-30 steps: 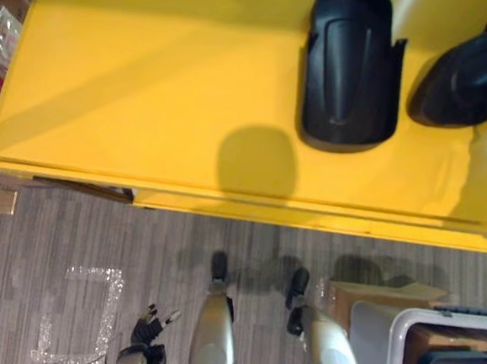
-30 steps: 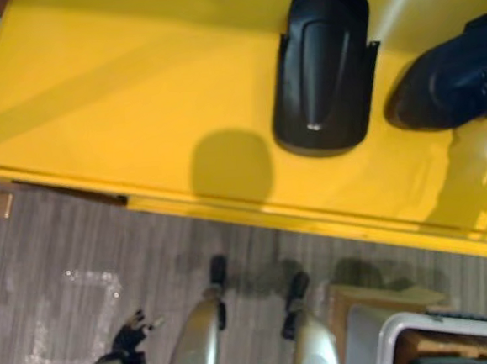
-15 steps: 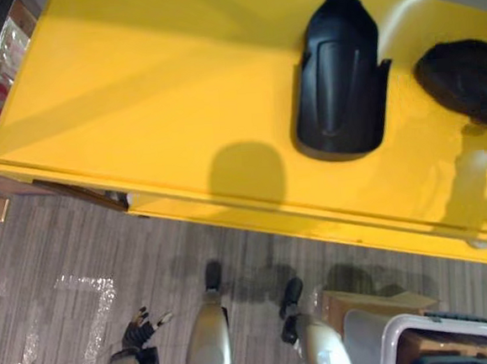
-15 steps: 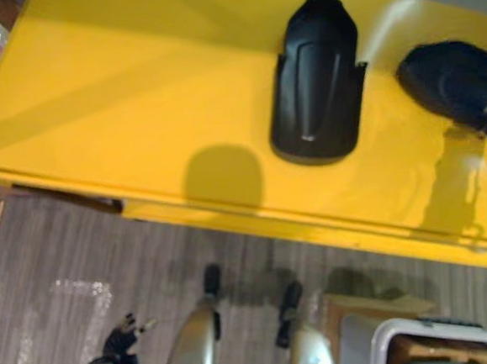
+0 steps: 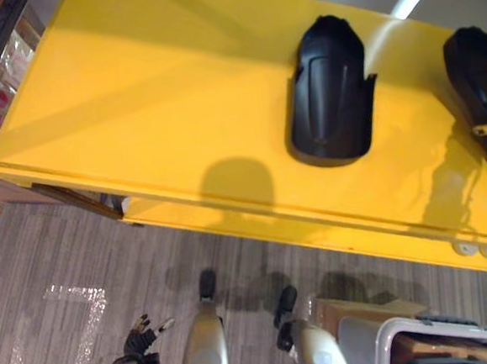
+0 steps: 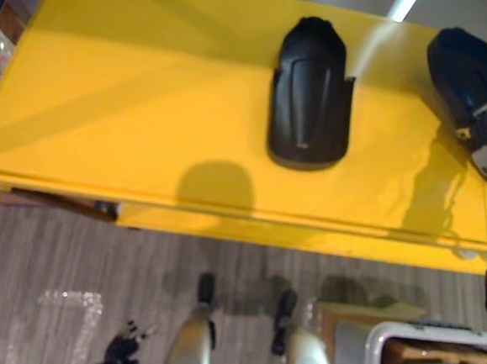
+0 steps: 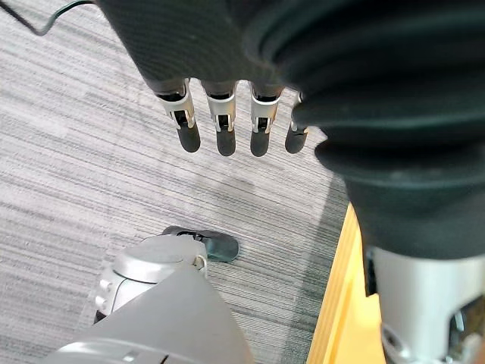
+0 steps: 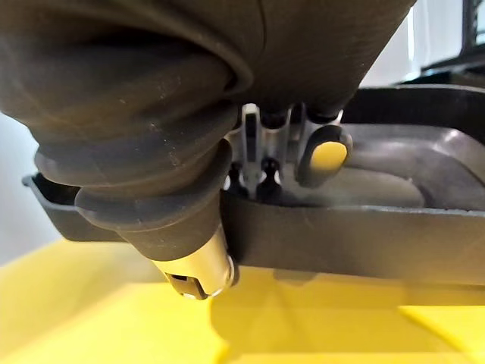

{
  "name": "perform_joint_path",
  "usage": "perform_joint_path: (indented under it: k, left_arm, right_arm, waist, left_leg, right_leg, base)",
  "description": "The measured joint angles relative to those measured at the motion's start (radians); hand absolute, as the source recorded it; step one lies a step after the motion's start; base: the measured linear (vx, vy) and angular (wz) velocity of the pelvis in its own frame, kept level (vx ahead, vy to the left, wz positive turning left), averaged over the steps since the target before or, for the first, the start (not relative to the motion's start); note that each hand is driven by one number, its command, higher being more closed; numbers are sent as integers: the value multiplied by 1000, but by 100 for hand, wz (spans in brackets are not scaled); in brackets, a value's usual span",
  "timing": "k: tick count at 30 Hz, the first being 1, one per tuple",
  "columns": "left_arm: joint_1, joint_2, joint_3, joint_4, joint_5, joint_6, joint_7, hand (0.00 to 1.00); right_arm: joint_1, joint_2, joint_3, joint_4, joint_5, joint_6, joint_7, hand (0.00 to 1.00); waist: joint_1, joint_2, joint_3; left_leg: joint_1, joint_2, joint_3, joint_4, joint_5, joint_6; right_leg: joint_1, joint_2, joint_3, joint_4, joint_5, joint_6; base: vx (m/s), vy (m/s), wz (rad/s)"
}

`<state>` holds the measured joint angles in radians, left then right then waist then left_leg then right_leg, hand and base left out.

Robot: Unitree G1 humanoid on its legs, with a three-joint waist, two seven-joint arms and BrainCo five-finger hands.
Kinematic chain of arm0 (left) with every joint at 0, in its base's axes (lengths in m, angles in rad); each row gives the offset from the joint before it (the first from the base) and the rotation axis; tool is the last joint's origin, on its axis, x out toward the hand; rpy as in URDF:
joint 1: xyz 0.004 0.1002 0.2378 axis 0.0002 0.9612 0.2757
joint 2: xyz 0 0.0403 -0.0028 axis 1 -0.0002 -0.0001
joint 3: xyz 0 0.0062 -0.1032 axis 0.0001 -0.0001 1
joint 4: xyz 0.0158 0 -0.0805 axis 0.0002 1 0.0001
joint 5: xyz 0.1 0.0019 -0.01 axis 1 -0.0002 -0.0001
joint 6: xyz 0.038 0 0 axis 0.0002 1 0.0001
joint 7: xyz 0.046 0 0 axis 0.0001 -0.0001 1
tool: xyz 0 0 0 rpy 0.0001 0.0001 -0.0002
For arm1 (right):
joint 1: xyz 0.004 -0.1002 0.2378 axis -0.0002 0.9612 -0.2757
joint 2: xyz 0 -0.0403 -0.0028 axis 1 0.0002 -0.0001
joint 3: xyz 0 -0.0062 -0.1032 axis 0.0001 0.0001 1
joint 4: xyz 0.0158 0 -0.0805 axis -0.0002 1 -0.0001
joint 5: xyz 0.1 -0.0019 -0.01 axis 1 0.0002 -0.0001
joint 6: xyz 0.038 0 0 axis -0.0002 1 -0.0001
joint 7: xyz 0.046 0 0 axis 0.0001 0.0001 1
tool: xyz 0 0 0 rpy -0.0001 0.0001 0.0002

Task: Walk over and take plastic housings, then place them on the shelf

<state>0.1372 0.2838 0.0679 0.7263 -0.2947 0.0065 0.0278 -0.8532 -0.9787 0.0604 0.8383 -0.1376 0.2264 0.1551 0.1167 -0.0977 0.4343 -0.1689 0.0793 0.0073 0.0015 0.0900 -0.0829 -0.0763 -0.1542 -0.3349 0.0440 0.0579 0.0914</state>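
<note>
Robot hand grips black housing over yellow shelf.

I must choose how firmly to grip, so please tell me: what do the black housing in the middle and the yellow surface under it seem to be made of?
The black housing is probably moulded plastic with a semi-matt finish: smooth curved ribs and only soft highlights. The yellow surface looks hard and glossy, perhaps painted or laminated board or metal; it reflects a bright light streak.
</note>
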Motion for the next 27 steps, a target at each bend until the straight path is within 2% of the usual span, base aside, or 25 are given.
perform_joint_path:
  k: [4, 8, 10, 12, 16, 19, 27]
  left_arm:
    - [0, -21, -2, -1, 0, 3, 0, 0]
    - [0, -21, -3, 1, 0, 9, 0, 0]
    - [0, -22, -4, 1, 0, 17, 0, 0]
    - [-1, -25, -13, 4, 11, 17, 0, 0]
    - [-4, -29, -35, 42, 37, 17, -4, 0]
    - [-4, -32, -43, 46, 38, 16, -11, 0]
    - [-12, -40, -45, 66, 38, 16, -16, 0]
  right_arm:
    - [-37, 10, 3, 17, 100, -6, -8, 100]
    - [-111, 36, 13, 42, 195, 6, -32, 100]
    - [-139, 51, 13, 45, 256, 27, -47, 100]
    - [-151, 55, 13, 56, 329, 67, -74, 100]
    - [-158, 70, 9, 74, 439, 111, -85, 100]
    - [-160, 79, -11, 80, 472, 141, -85, 100]
    - [-170, 101, -41, 107, 476, 144, -85, 100]
  waist:
    - [5, -1, 0]
    - [11, -3, -1]
    - [19, -3, -1]
    - [33, -3, -1]
    - [36, -3, -1]
    - [36, -6, -3]
    - [35, -6, -4]
  left_leg:
    - [12, -3, -9, -32, 20, 0]
    - [11, -3, -19, -32, 24, -2]
    - [12, -3, -21, -32, 25, -2]
    - [16, -5, -22, -32, 27, -1]
    - [48, -6, -22, -52, 35, 0]
    - [64, -6, -22, -65, 38, 2]
    - [79, -1, -19, -66, 46, -6]
  right_leg:
    - [8, -1, -14, 0, 0, 1]
    - [8, -1, -21, 1, 0, 1]
    - [9, 0, -22, 4, -1, 0]
    - [9, 0, -22, 14, -6, -1]
    - [26, -2, -22, 27, -17, -2]
    - [27, -2, -21, 46, -36, -1]
    - [29, -2, -19, 67, -46, -5]
  base:
    - [-2, -3, 8]
    - [-9, -6, 6]
    - [0, 0, 0]
    - [0, 0, 0]
    - [0, 0, 0]
    - [0, 0, 0]
    - [-7, -20, -1]
